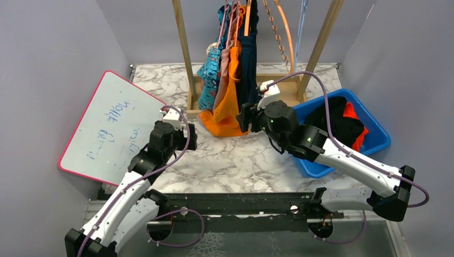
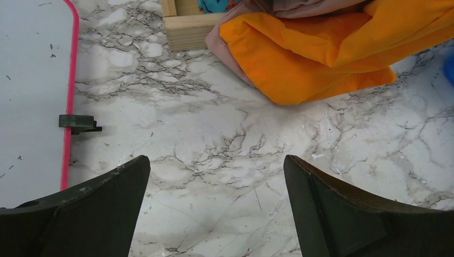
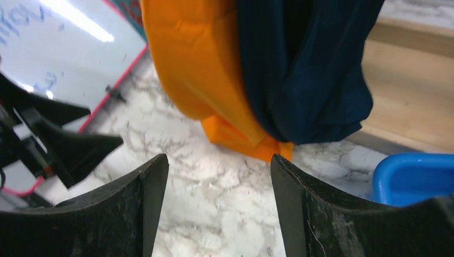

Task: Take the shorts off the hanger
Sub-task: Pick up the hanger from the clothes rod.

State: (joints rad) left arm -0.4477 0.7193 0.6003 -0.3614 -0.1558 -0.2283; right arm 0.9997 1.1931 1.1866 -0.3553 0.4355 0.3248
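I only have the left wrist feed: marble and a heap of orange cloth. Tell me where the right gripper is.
Observer: The right gripper is open and well above the table. It points at the hem of the navy shorts, with a gap between them.
Operator: Say whether those hang or lie flat.
Observer: They hang from the wooden rack, beside the orange shorts, whose lower end rests on the table.
Operator: Report what is already off.
Observer: A blue bin to the right of the rack holds black cloth and red-orange cloth.
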